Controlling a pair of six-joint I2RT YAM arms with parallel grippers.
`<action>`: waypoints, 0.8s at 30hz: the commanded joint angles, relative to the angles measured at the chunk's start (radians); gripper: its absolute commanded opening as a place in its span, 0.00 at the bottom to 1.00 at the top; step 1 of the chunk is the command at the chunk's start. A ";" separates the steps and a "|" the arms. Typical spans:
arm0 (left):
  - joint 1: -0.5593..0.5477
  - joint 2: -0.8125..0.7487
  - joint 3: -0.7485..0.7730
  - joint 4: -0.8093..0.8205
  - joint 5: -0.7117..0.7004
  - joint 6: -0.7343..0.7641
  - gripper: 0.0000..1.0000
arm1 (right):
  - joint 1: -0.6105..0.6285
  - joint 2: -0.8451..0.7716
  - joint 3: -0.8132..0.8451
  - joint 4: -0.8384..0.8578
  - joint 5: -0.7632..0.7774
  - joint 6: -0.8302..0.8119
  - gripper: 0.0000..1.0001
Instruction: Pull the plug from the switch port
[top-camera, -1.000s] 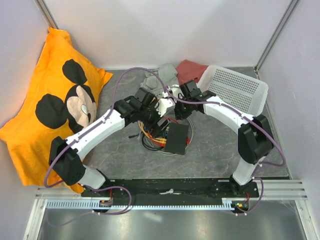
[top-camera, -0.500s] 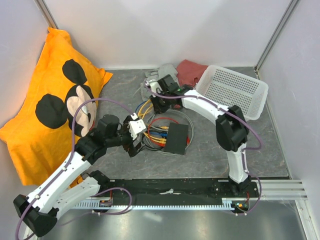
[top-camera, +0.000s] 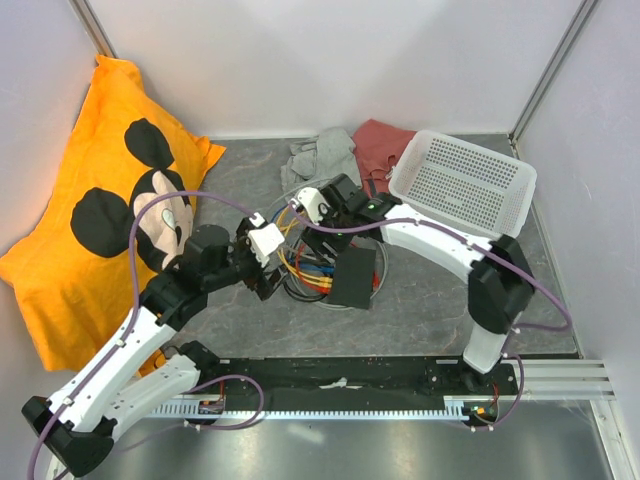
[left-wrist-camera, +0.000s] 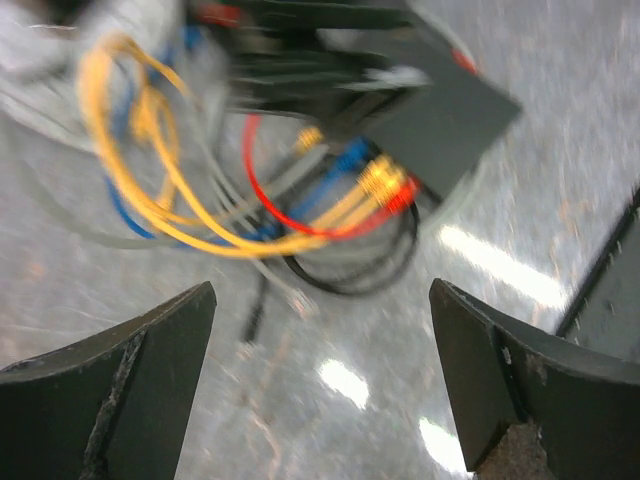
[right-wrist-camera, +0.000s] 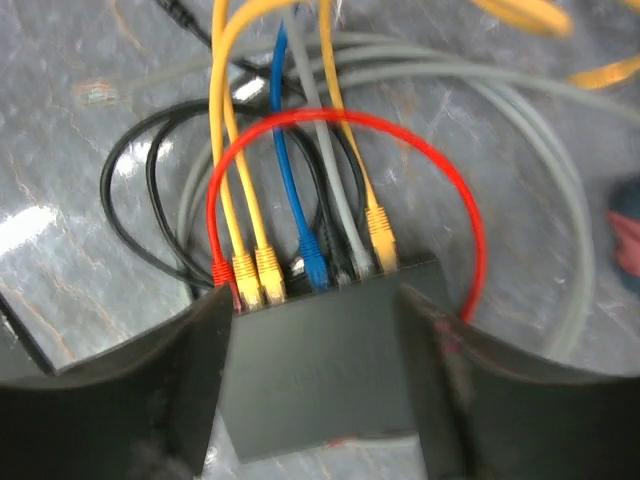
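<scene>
My right gripper (right-wrist-camera: 312, 298) is spread above the flat matte-black rectangular box (right-wrist-camera: 320, 380), pinching nothing. The box lies flat on the grey marbled worktop (right-wrist-camera: 70, 210), its long axis running near to far and its socketed long edge facing my left arm. The switch port (right-wrist-camera: 330, 284) is in that edge; which socket, I cannot tell. Red, yellow, blue and grey plugs (right-wrist-camera: 255, 275) sit there. My left gripper (left-wrist-camera: 320, 290) gapes wide, empty.

We're seeing a marbled grey bench (top-camera: 430, 290) with a glossy sheen, a matt black switch box (right-wrist-camera: 320, 380), shiny plastic-jacketed cables (right-wrist-camera: 382, 238), a white perforated plastic basket (top-camera: 465, 180), a soft orange cloth pillow (top-camera: 60, 270), plus a rumpled grey cloth (top-camera: 325, 155) and a red cloth (top-camera: 380, 140).
</scene>
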 joint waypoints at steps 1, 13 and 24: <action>0.003 0.068 0.092 0.138 -0.045 -0.001 0.97 | 0.002 -0.125 -0.066 -0.020 0.023 -0.099 0.76; 0.042 0.128 0.035 0.394 -0.113 0.037 0.96 | -0.007 -0.136 -0.074 -0.077 -0.015 -0.122 0.77; 0.079 0.159 0.012 0.296 0.215 -0.212 0.94 | -0.266 -0.408 -0.246 -0.097 -0.136 0.141 0.73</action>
